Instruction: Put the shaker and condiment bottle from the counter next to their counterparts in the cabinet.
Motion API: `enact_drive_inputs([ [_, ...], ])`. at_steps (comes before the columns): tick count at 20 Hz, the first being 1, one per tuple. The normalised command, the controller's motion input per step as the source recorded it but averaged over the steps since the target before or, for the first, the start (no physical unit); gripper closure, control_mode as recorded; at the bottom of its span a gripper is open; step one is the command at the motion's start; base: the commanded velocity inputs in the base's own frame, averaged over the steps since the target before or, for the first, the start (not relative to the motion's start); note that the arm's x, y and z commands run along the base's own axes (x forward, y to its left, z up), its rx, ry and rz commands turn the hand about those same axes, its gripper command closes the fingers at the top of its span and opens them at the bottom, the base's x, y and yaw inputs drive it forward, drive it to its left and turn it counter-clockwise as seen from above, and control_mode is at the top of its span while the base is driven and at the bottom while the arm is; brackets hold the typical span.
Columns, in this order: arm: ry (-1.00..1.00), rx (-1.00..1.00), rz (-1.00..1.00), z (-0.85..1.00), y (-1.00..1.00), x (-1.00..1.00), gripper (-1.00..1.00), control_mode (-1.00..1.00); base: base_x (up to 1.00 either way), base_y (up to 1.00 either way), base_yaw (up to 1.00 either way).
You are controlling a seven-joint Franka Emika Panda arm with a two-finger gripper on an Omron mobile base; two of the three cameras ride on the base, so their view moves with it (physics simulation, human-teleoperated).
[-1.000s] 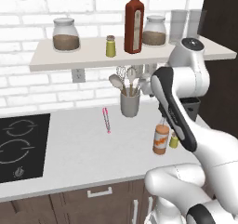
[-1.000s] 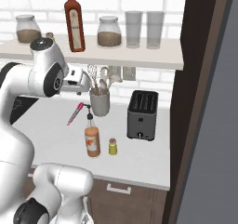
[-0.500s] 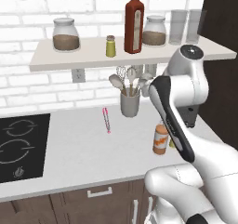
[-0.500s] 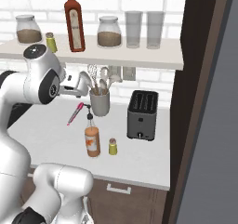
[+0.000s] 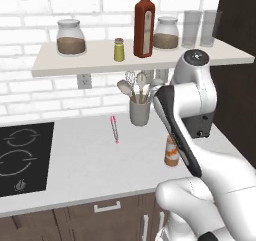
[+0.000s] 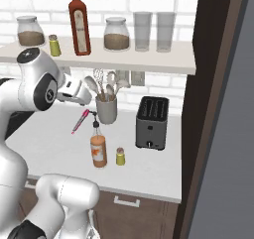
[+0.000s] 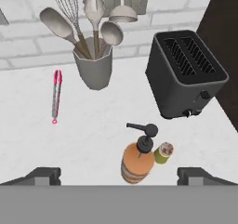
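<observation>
Hovering claw (image 7: 118, 174) spread wide — condiment bottle (image 7: 138, 159) beside shaker (image 7: 162, 153).

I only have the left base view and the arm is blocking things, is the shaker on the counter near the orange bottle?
Observer: Yes. The shaker stands on the counter beside the condiment bottle, on its toaster side.
Operator: Are they touching?
Observer: From the hand view they look very close; I cannot tell whether they touch.
Operator: Gripper state?
Observer: The gripper is open and holds nothing, with both items between its fingertips in the hand view.
</observation>
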Motion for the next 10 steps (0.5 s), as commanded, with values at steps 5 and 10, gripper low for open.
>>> enact_drive_inputs([
  [5,0.0,-0.04,-0.15,-0.02,0.06,0.0,-1.0,-1.0,0.0,0.0,0.0],
  [10,0.0,-0.06,-0.15,-0.13,0.05,0.0,-1.0,-1.0,0.0,0.0,0.0],
])
